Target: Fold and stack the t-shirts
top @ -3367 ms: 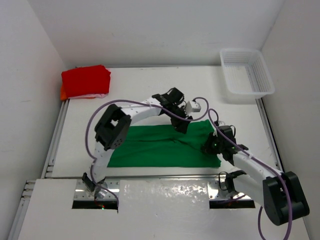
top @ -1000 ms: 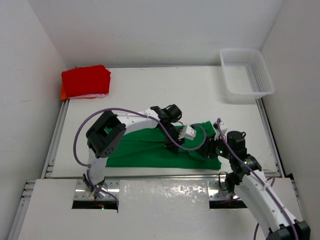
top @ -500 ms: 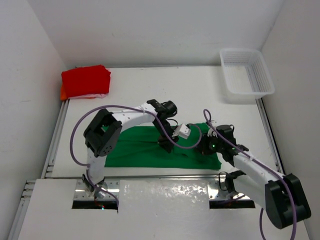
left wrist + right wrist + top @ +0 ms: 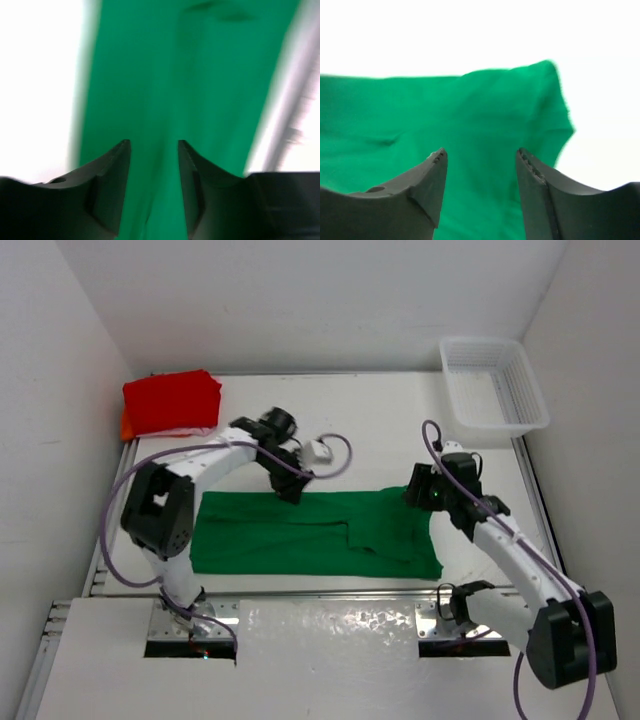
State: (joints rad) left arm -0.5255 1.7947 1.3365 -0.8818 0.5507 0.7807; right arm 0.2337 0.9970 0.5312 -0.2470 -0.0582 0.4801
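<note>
The green shirt (image 4: 300,535) lay spread flat in a long band across the near half of the table (image 4: 380,420). The left gripper (image 4: 290,488) hung over its far edge near the middle, and the right gripper (image 4: 418,496) over its far right corner. In the blurred left wrist view the left gripper (image 4: 154,145) stood partly open with only green cloth (image 4: 190,75) showing below the gap and nothing pinched. In the right wrist view the right gripper (image 4: 480,152) stood wider apart, also holding nothing, with a soft rounded corner of the shirt (image 4: 445,110) beyond its tips. The table was white and smooth, boxed in by plain white walls. A folded red shirt (image 4: 170,405) sat in the far left corner on an orange one (image 4: 128,426) that showed at its edge. A white mesh basket (image 4: 493,390) stood at the far right.
</note>
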